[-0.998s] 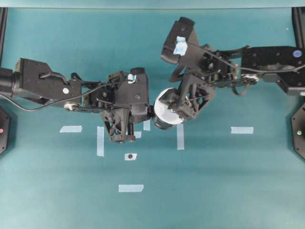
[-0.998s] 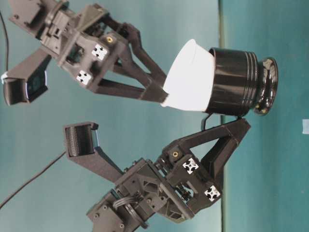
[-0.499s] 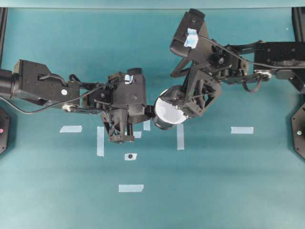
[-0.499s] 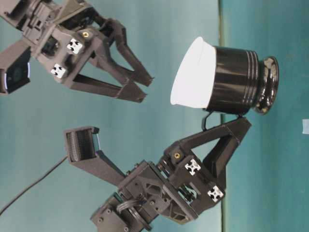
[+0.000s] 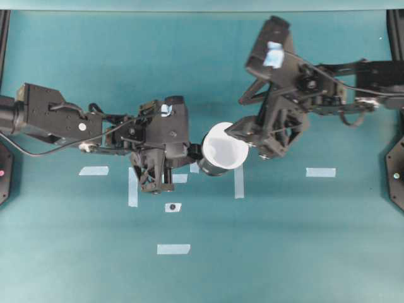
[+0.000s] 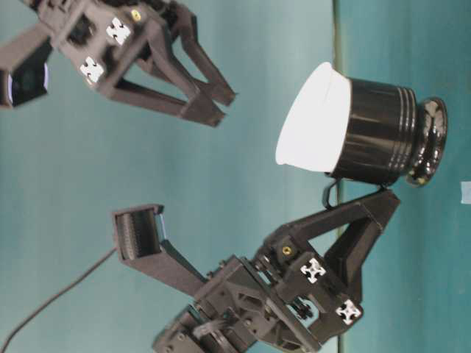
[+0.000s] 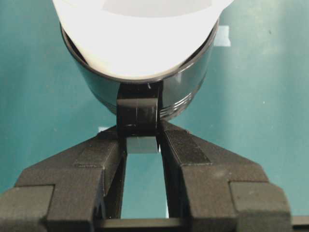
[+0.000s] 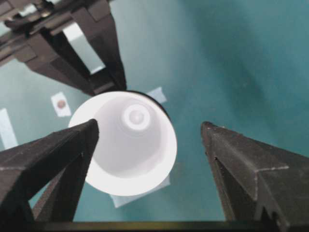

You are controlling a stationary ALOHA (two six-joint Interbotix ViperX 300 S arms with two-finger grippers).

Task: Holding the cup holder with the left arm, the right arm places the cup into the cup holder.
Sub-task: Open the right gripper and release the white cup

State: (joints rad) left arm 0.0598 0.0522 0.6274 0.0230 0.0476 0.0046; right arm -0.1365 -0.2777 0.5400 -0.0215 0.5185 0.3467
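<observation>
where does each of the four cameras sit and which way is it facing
Overhead exterior: above the table, looking down; both arms, the cup.
Table-level exterior: low, picture turned sideways; right gripper open, apart from cup.
Left wrist: along its fingers clamping the cup holder handle.
Right wrist: down between open fingers into the cup.
All four share the cup.
</observation>
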